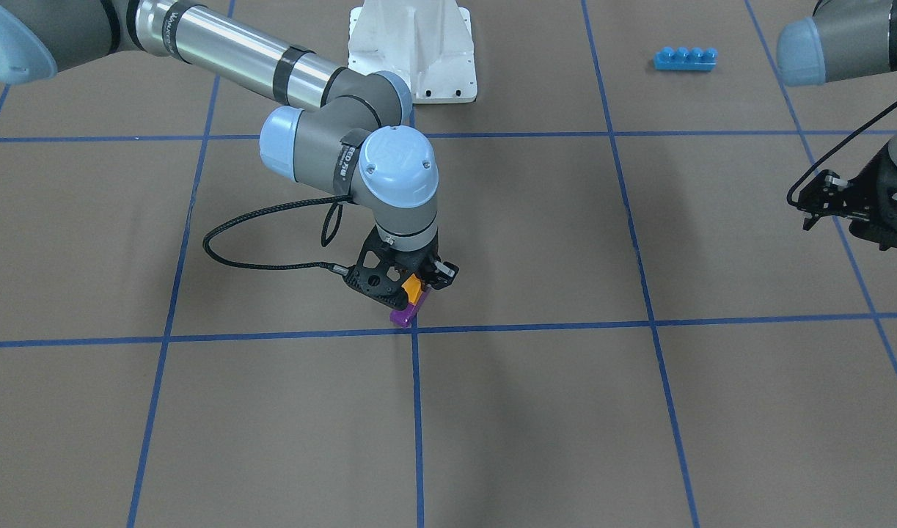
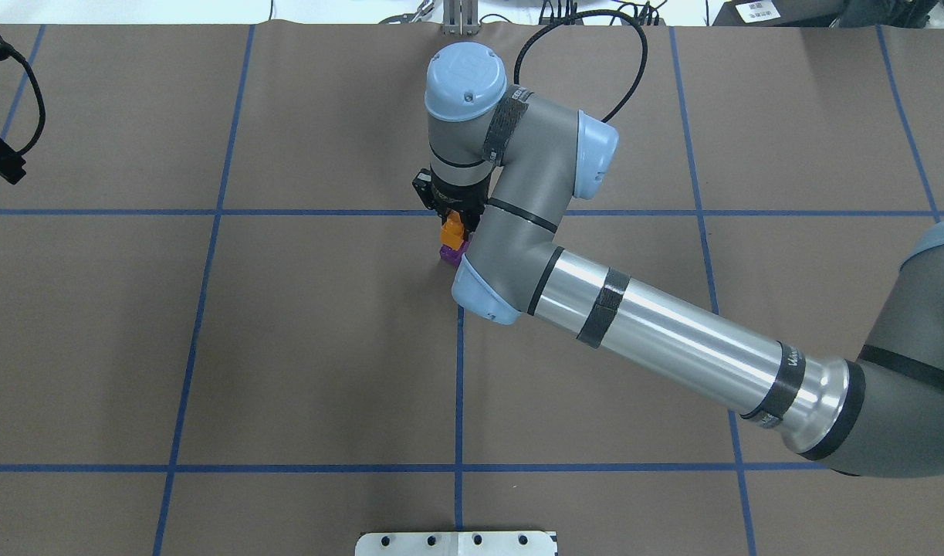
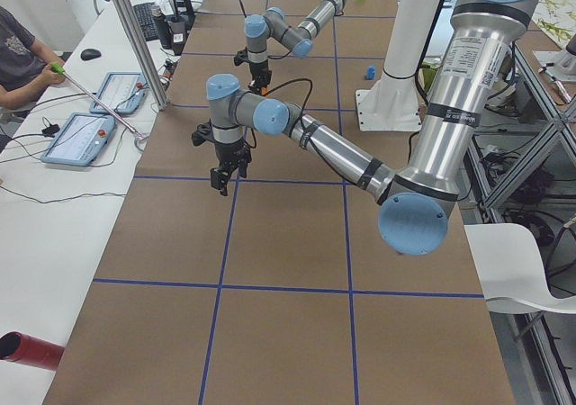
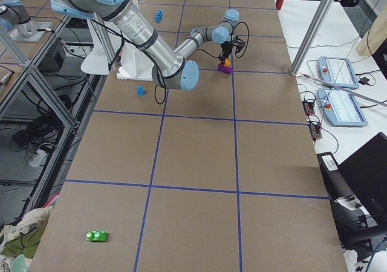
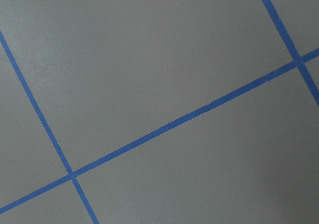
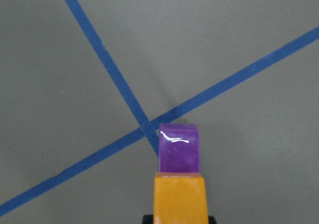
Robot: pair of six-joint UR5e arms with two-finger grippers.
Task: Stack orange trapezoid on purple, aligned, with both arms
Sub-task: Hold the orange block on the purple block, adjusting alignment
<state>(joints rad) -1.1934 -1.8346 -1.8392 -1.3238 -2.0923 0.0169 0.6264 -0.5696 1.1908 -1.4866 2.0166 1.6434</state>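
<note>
My right gripper [image 1: 417, 284] is shut on the orange trapezoid [image 1: 414, 287] and holds it right on top of the purple brick [image 1: 404, 314], which lies on the table at a crossing of blue tape lines. I cannot tell whether the two are pressed together. The purple brick juts out past the orange one toward the operators' side. Both show in the overhead view, orange [image 2: 452, 229] over purple [image 2: 451, 252], and in the right wrist view, orange [image 6: 179, 196] and purple [image 6: 179, 152]. My left gripper [image 1: 811, 209] hangs open and empty far off at the table's side, above bare paper.
A long blue four-stud brick [image 1: 685, 59] lies near the white base mount [image 1: 413, 51]. A small blue brick [image 4: 140, 90] sits beside the mount. A green brick [image 4: 96, 236] lies at the table's far right end. Operators' tablets [image 4: 341, 90] lie on the side bench.
</note>
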